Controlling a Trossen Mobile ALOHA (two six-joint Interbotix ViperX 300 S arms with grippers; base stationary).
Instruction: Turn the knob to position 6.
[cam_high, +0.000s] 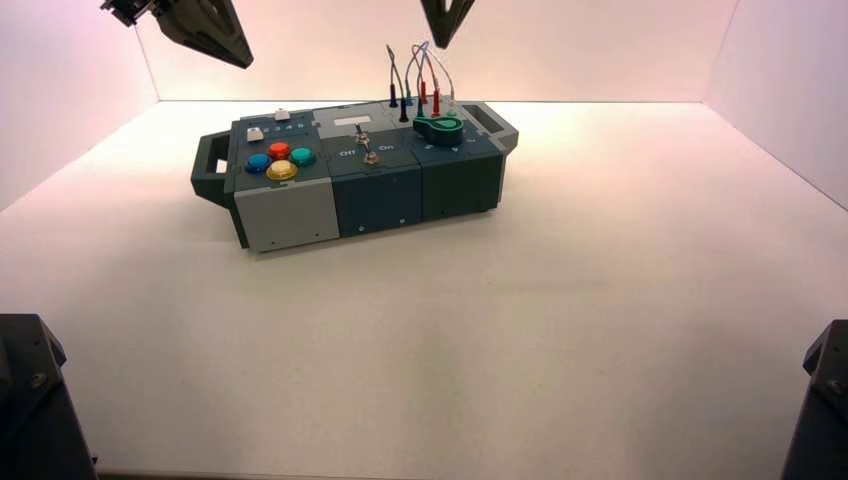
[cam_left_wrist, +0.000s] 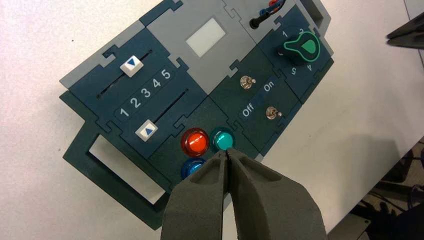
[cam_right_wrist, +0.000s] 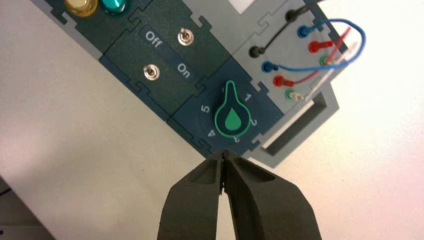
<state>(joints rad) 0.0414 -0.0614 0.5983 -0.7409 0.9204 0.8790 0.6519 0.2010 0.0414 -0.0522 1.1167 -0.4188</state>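
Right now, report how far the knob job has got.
Done: the knob already looks set. In the right wrist view its pointer lies past the printed 1, in the unlabelled gap between 1 and 5 where 6 would fall, though no 6 is readable. In hand: nothing; the right gripper hangs shut above the box, clear of the knob. The left gripper hangs shut over the push-buttons. Left: at most confirming the setting.

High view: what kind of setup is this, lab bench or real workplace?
Likely a lab test enclosure, not a workplace: plain white walls around a bare white table, with only a practice control box bearing buttons, switches, wires and a green knob.
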